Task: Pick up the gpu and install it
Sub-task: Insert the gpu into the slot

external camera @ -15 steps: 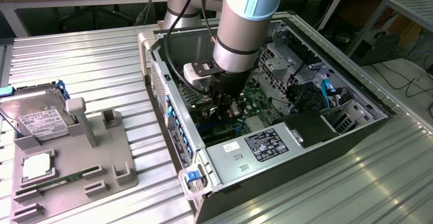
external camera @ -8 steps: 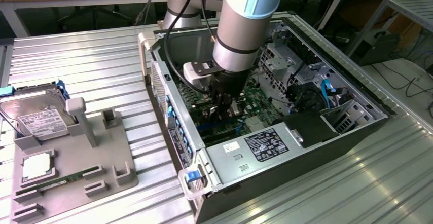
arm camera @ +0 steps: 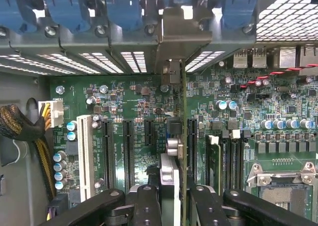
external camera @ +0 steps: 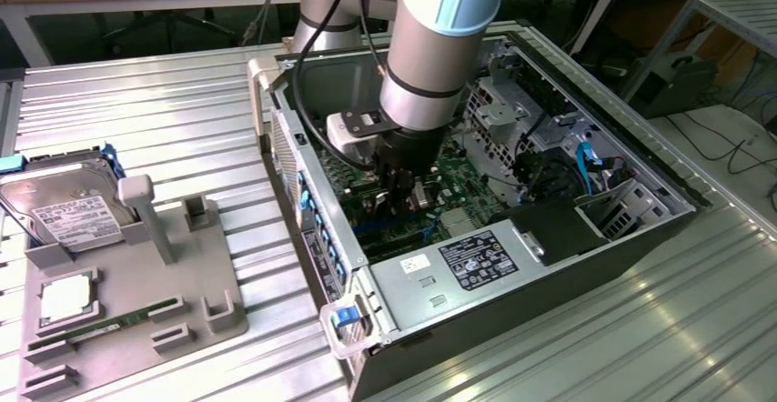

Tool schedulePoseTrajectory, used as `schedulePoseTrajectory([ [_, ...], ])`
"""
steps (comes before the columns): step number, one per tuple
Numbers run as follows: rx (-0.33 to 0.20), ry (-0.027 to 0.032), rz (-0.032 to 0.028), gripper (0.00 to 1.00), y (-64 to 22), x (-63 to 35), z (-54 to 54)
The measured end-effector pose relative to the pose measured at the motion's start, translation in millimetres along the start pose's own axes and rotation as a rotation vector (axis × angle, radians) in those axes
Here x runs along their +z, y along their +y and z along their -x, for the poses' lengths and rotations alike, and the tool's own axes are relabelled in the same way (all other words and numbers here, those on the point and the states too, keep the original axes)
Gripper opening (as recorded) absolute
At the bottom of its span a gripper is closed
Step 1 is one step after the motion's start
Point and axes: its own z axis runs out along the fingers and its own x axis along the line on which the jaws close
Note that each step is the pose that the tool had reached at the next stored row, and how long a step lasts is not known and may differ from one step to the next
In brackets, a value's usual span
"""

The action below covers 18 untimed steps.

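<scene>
Down inside the open computer case (external camera: 631, 238) the hand (arm camera: 171, 196) is closed partway on the gpu (arm camera: 183, 136), holding it on edge. That way the thin card hangs straight under the hand, over the green board (arm camera: 134, 94) and its long slots (arm camera: 128, 146).

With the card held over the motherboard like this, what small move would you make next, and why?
Probably ease straight down: the fingers grip the gpu edge-on, its bracket at the rear slot opening, its edge apparently along a slot on the motherboard.
</scene>
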Motion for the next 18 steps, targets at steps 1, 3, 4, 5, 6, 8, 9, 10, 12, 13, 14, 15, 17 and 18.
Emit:
schedulePoseTrajectory([
  [1,0.0,0.0,0.0,0.28,0.0,-1.3,0.0],
  [3,-0.002,-0.0001,0.0001,0.28,0.0,-1.3,-1.2],
  [4,-0.002,0.0,0.0001,0.28,0.0,-1.3,-1.3],
  [5,-0.002,0.0,0.0001,0.28,0.0,-1.3,-1.3],
  [6,-0.002,0.0,0.0001,0.28,0.0,-1.2,-1.3],
  [8,-0.003,0.0004,0.0003,0.28,0.0,-0.2,-1.3],
  [9,-0.004,0.0003,0.0003,0.28,0.0,0.5,-1.3],
  [10,-0.004,0.0005,0.0004,0.28,0.0,1.5,-1.4],
  [12,-0.004,0.0006,0.0009,0.28,0.0,2.7,-1.5],
  [13,-0.004,-0.0011,0.0007,0.28,-0.1,4.2,-1.3],
  [14,-0.004,-0.001,0.0013,0.28,-0.1,4.8,-1.3],
  [15,-0.004,-0.0004,0.002,0.28,-0.1,4.8,-1.4],
  [17,-0.004,0.0,0.0024,0.28,-0.1,4.7,-1.4],
  [18,-0.004,0.0,0.0024,0.28,-0.1,4.7,-1.4],
])
